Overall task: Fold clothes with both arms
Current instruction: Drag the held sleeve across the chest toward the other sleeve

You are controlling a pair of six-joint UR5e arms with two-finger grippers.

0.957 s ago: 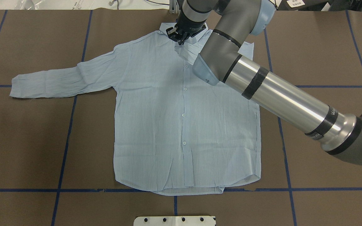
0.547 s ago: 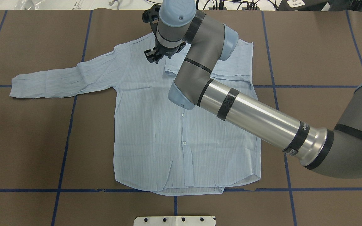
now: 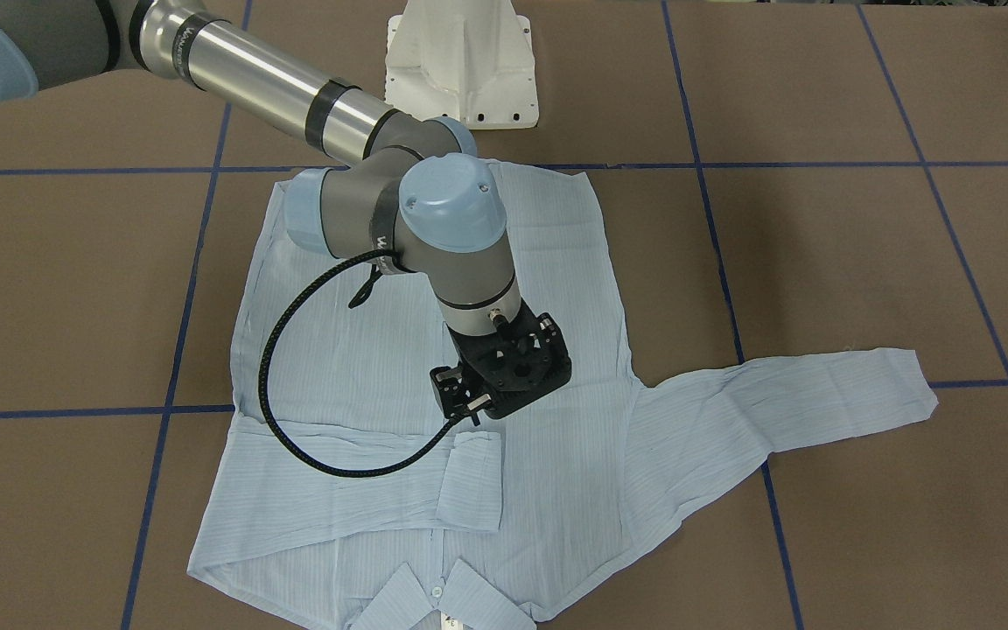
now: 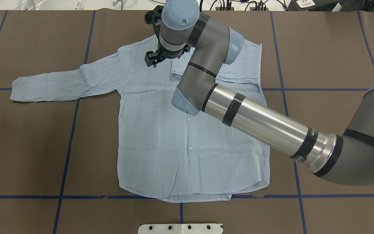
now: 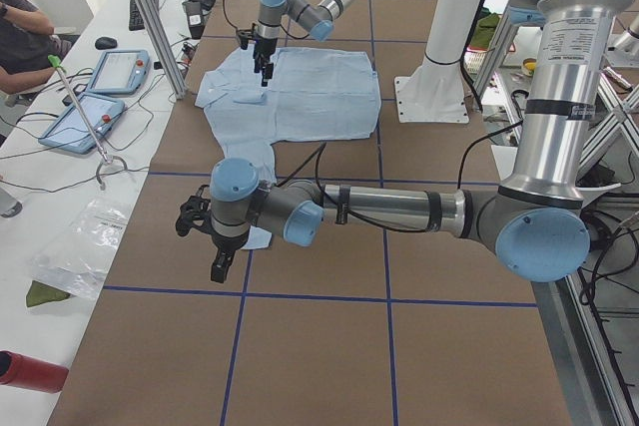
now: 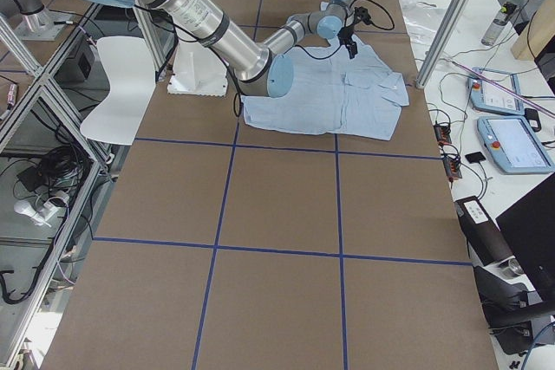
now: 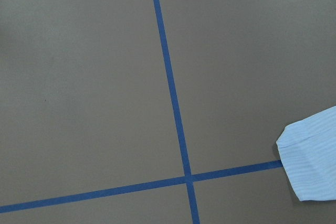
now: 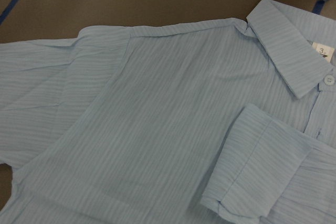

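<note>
The pale blue striped shirt (image 4: 187, 136) lies flat, buttons up, on the brown table. One sleeve is folded across the chest, its cuff (image 4: 178, 70) (image 3: 469, 481) (image 8: 252, 182) resting below the collar (image 3: 434, 604) (image 8: 291, 45). The other sleeve (image 4: 63, 81) (image 3: 801, 394) stretches out sideways. My right gripper (image 4: 151, 60) (image 3: 460, 401) hovers over the upper chest beside the folded cuff, open and holding nothing. My left gripper (image 5: 218, 268) hangs over bare table just past the outstretched sleeve's cuff (image 7: 312, 163); I cannot tell whether it is open or shut.
A black cable (image 3: 294, 420) loops from the right wrist down over the shirt. The white pedestal base (image 3: 462, 61) stands at the robot's table edge. Blue tape lines (image 4: 70, 136) grid the table. Beyond the far edge, a side bench holds tablets (image 5: 100, 87) and a seated person (image 5: 20, 37).
My right gripper let go of the folded sleeve's cuff near the collar and moved left and slightly back across the chest. The cuff now lies on the shirt.
</note>
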